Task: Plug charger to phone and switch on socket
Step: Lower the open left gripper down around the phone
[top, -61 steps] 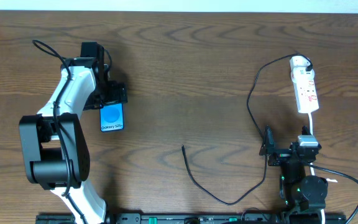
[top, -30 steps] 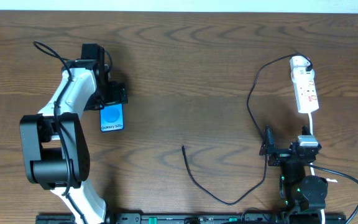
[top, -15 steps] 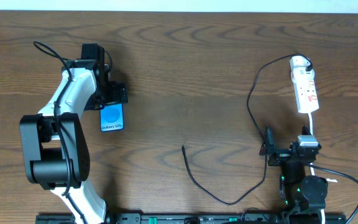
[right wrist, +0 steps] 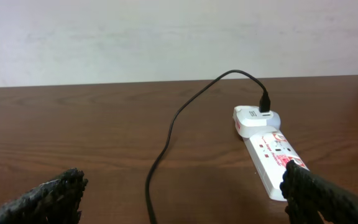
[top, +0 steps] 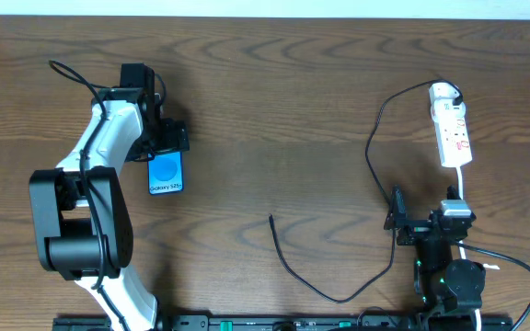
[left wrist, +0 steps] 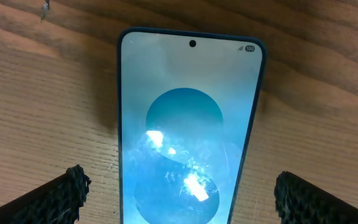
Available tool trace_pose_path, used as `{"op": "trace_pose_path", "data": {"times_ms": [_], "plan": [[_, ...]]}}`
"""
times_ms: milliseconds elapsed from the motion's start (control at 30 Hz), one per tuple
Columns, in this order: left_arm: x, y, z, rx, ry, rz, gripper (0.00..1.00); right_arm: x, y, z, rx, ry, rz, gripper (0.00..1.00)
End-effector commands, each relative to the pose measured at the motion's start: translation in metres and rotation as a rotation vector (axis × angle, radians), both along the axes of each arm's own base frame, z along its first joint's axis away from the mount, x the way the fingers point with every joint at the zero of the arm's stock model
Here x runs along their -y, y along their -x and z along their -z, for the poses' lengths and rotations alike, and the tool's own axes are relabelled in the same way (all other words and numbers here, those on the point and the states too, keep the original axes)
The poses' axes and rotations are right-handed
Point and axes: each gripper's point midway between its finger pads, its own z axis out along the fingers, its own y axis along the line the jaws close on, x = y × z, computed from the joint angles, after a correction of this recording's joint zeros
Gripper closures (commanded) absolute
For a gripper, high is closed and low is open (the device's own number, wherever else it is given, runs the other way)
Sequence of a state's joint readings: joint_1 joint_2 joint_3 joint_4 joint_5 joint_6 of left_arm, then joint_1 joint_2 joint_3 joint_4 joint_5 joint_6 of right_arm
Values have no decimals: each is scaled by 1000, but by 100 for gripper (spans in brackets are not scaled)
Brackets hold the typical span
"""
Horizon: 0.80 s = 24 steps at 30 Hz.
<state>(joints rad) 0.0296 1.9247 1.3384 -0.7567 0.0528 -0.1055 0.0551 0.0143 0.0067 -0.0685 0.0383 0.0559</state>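
Fingers (left wrist: 61,198) of left gripper (top: 164,145) are spread wide, 1 pad on each side of the phone (left wrist: 188,124). Neither touches it; bare wood shows in both gaps. The right gripper (right wrist: 185,196) is equally wide and holds nothing. It is raised well above the table, facing the socket (right wrist: 269,152).

Overhead layout:
- phone (top: 166,174) lies flat, screen up and lit, on the left side, with the left gripper at its far end. Long axis runs near-to-far.
- In the wrist view the punch-hole end is away from the pads. The opposite short edge is cut off by the frame, so the port isn't visible; presumably it's on that edge.
- charger (top: 373,147) is plugged in at the socket's (top: 453,133) far end. It loops left, runs down just beside the right gripper on its left side, curls along the near edge and ends at the plug tip (top: 271,219) on open wood.
- plug tip lies between the 2 arms, well apart from the phone, to the phone's right and nearer the robot. It's about equally far from either gripper. The last stretch of cable runs roughly parallel to the phone's long axis, tip pointing away from the robot.

Judgement: charger not yet in the phone, and the switch is too small to read. Left is already at the phone, so right looks like the arm for the tip, and it would have to swing to its left, away from the socket. The cable is thin and limp, so the tip could twist in the pinch.
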Motion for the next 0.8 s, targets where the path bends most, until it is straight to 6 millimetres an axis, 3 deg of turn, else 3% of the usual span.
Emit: {"op": "trace_pose_path", "data": {"times_ms": [0,333,767], "plan": [[0,6,10,-31,-7,-6,2,0,0,-1,4,9,2,1],[0,10,24,-24,-7,-6,2,0,0,-1,4,9,2,1],[-1,11,25,-27,-11,-7,2,0,0,-1,4,9,2,1]]}}
